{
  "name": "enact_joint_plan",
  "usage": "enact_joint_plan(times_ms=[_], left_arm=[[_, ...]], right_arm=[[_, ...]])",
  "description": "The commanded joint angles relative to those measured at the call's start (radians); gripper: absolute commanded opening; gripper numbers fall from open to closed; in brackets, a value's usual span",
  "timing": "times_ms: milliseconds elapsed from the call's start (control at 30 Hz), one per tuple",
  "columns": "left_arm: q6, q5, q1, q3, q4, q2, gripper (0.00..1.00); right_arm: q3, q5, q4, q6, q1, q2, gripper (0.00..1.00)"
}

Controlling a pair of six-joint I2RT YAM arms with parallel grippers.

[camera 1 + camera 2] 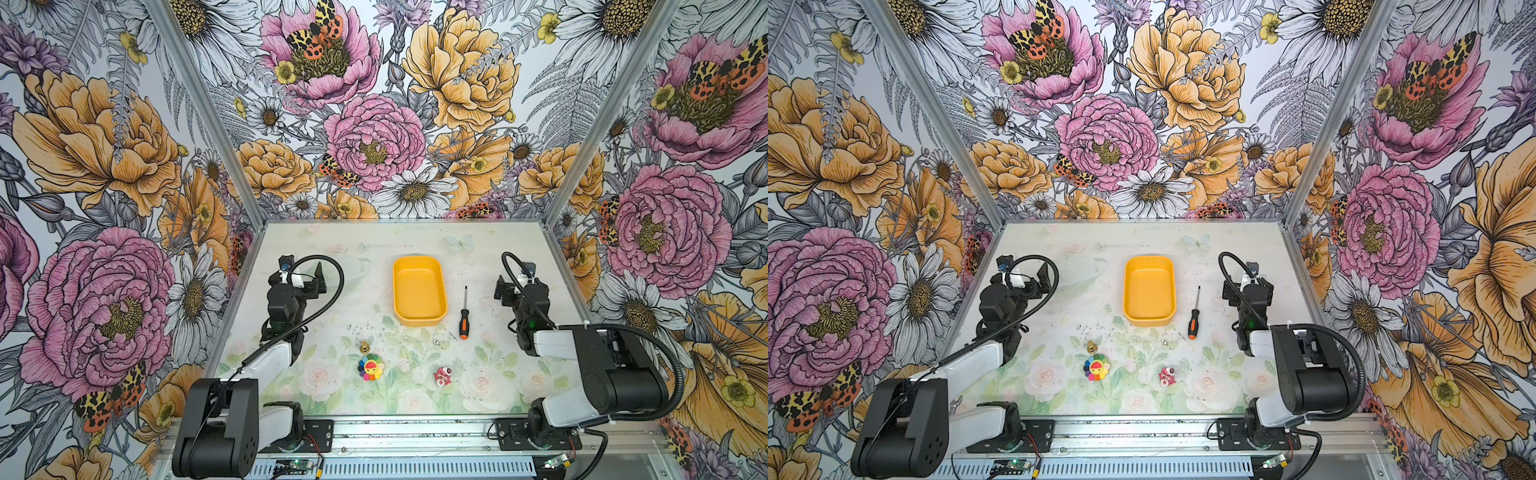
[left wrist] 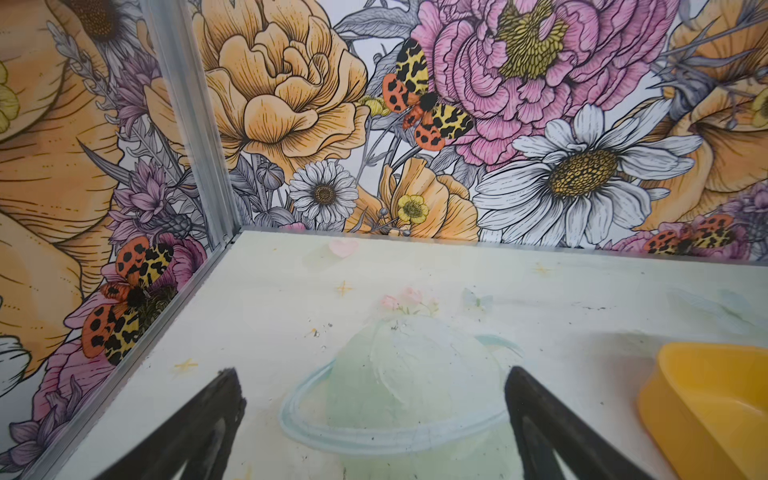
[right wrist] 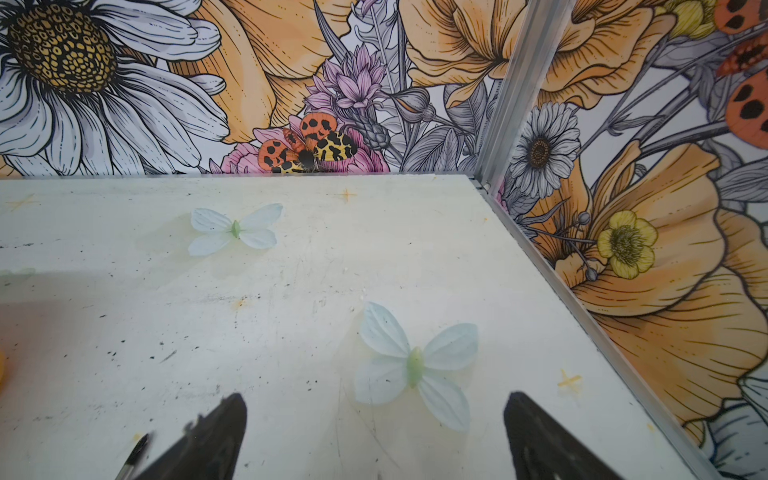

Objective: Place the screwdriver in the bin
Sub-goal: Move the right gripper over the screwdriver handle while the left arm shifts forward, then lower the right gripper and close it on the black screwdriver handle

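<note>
Spread wide and empty, apparently to take it, the right hand [image 3: 374, 399] hovers near the slim black-and-orange-handled screwdriver [image 1: 464, 313], lying flat on the counter [image 1: 332, 266] between that hand and the shallow yellow-orange plastic bin [image 1: 419, 321]; the left hand [image 2: 372, 374], equally wide, holds nothing.

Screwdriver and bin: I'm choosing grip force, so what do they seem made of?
The screwdriver: thin, dark, straight shaft, likely metal; black-and-orange handle, probably plastic or rubber, with a dull finish. The bin: likely moulded plastic, given its even yellow-orange colour, rounded corners and soft sheen.
</note>
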State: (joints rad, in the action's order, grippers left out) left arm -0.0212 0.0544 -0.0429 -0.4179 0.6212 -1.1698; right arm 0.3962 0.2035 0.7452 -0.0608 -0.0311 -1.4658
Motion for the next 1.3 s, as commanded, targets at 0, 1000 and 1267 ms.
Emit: enact_joint_plan(times_ms=[0,1000,1267], left_arm=[[-0.094,-0.092,-0.023,-0.025,-0.142,0.062,0.99],[-0.333,-0.237,-0.186,-0.137,-0.304,-0.127,0.99],[-0.315,-0.250,-0.180,-0.153,-0.374,-0.125,0.99]], right_arm=[[0.107,0.027,-0.236,0.009,-0.031,0.120,0.96],[0.231,-0.158,-0.875,-0.486,-0.393,0.067,0.80],[0.237,-0.126,-0.924,-0.507,-0.416,0.033,0.70]])
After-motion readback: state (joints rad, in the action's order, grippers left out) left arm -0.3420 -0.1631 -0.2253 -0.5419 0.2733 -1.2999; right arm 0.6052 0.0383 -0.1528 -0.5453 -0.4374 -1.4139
